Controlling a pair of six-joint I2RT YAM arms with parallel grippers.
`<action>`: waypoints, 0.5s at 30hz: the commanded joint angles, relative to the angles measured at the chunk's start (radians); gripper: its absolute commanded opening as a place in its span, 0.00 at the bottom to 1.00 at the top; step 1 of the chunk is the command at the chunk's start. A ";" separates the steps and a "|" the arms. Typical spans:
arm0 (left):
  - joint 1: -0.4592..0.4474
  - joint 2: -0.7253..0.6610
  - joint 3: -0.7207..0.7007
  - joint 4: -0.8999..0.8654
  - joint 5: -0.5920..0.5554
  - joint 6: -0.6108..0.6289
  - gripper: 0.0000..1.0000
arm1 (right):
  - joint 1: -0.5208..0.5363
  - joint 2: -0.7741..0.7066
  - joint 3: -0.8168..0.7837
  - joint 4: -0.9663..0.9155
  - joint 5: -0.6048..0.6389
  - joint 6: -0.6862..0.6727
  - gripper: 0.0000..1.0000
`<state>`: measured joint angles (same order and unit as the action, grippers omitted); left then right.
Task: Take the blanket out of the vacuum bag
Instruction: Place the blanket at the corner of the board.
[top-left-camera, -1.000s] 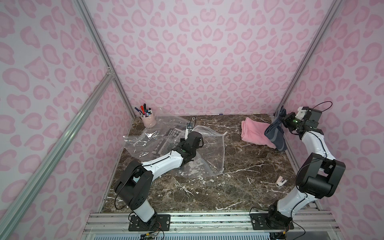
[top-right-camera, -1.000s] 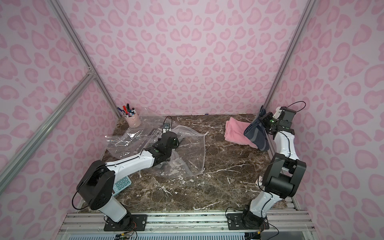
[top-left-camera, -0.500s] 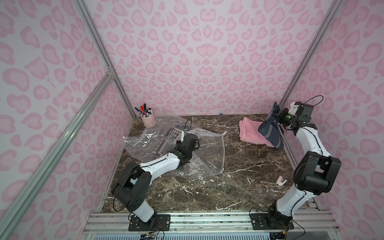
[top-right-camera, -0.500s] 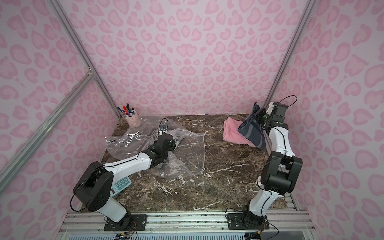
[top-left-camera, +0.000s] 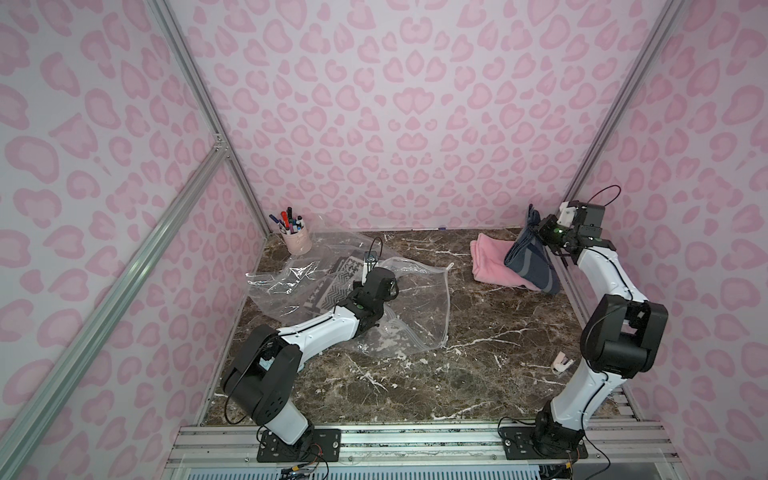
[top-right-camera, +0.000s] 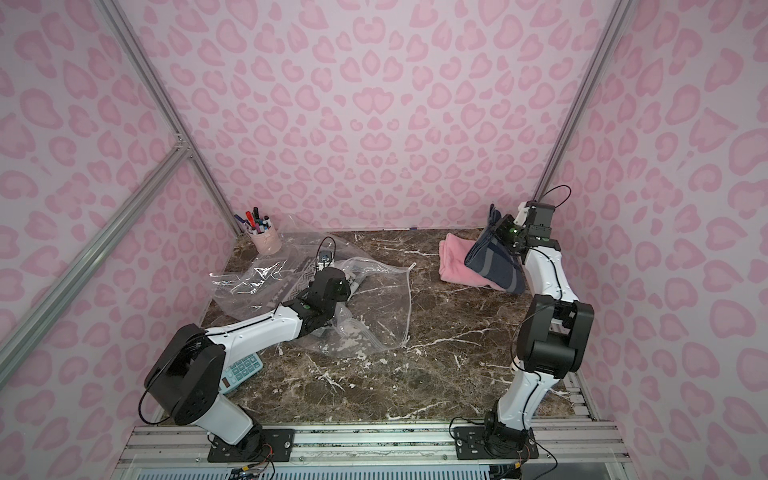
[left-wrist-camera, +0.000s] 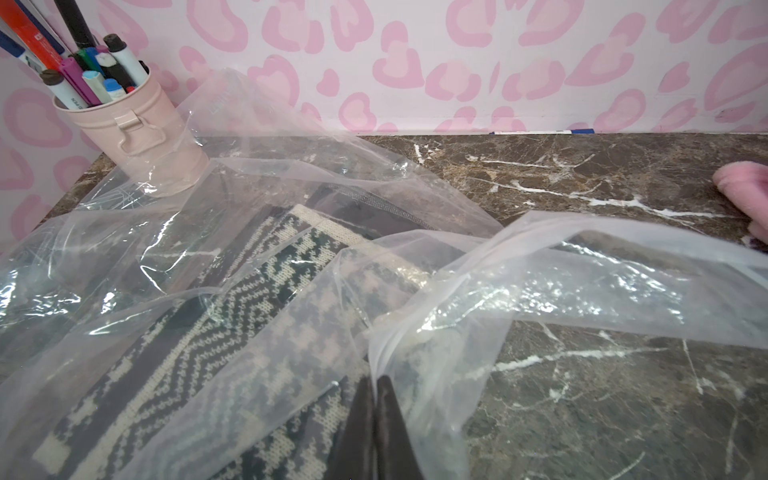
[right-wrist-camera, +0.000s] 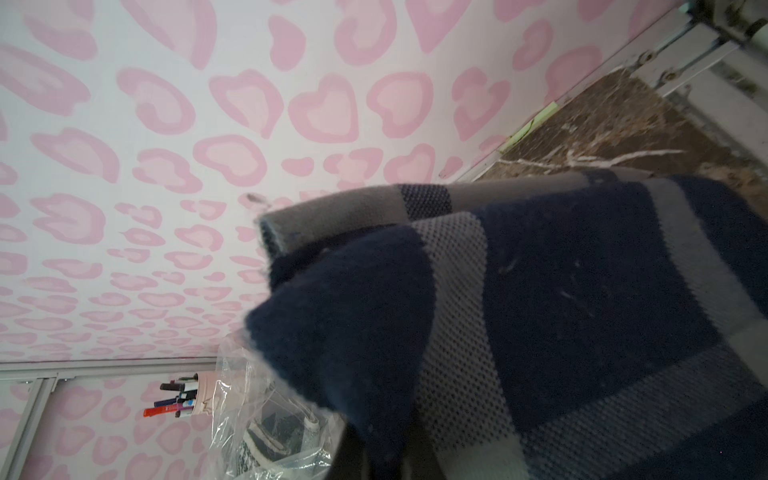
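The vacuum bag (top-left-camera: 419, 303) lies crumpled on the left half of the tabletop (top-left-camera: 478, 353), beside the pen cup (top-left-camera: 297, 241) in the far left corner. A patterned blanket (left-wrist-camera: 249, 299) lies inside it. The left pincer (left-wrist-camera: 376, 386) is fully closed and pinches a fold of the bag's plastic. At the far right, the right pincer (top-left-camera: 540, 236) is closed on a dark blue blanket (top-left-camera: 532, 266), which hangs from it onto a folded pink blanket (top-left-camera: 490, 262).

Both top views high in front, down over the whole table (top-left-camera: 415, 374); wrist cameras close, toward the wall (left-wrist-camera: 415, 62).
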<state>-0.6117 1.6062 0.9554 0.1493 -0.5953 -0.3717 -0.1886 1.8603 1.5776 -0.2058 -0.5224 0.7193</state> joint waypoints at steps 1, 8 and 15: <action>0.002 0.004 -0.004 0.010 0.010 -0.013 0.04 | 0.021 0.009 0.009 0.001 -0.016 -0.041 0.00; 0.002 0.009 0.002 0.010 0.017 -0.017 0.04 | 0.031 0.010 0.010 -0.008 -0.022 -0.066 0.00; 0.001 0.014 -0.003 0.016 0.036 -0.030 0.04 | 0.071 0.046 0.005 0.054 -0.130 -0.117 0.33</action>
<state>-0.6113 1.6131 0.9550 0.1497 -0.5747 -0.3904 -0.1394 1.8927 1.5776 -0.2173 -0.5484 0.6498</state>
